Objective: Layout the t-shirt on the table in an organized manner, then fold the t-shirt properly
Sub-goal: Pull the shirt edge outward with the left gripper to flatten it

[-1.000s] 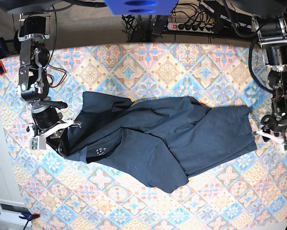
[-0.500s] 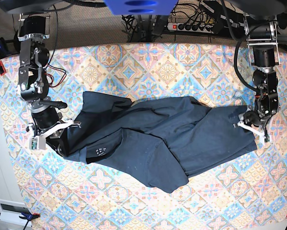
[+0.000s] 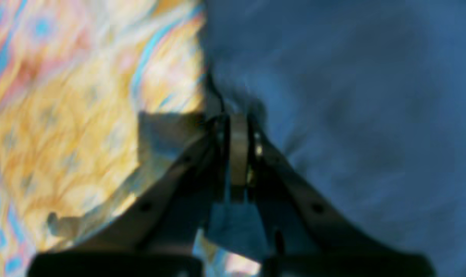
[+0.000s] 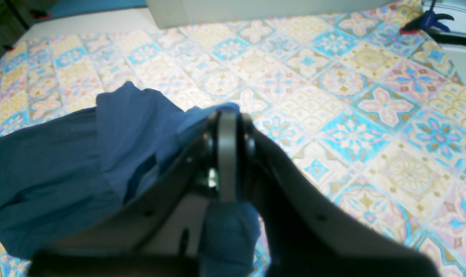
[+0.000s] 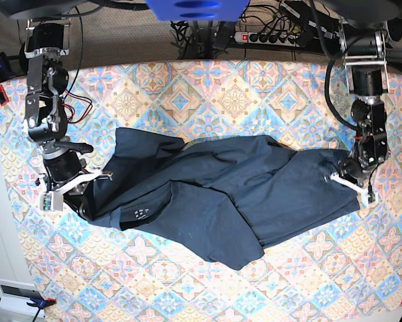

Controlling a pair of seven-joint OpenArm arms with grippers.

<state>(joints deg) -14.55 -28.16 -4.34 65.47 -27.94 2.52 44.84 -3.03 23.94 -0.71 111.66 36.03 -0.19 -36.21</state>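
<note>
Two robot arms work over a large table (image 5: 221,87) covered in a patterned cloth of blue, pink and cream diamond-tile medallions. A dark navy short-sleeved t-shirt (image 5: 221,194) of soft cloth lies crumpled across the middle of the table, stretched sideways between the arms, with folds overlapping near its centre. A small white printed label (image 5: 140,213) shows inside the neck opening, toward the overhead view's left.

On the overhead view's right, the left gripper (image 5: 348,180) sits at the shirt's edge. Its wrist camera, though blurred, shows the left gripper (image 3: 238,127) with jaws pressed together right at the boundary where navy fabric meets the patterned cloth, and the fabric puckers toward the tips, so it appears to pinch the shirt's edge.

On the overhead view's left, the right gripper (image 5: 80,191) is at the shirt's other end. Its wrist camera shows the right gripper (image 4: 227,123) with jaws clamped together on a bunched fold of navy fabric, which drapes around both sides of the fingers.
</note>
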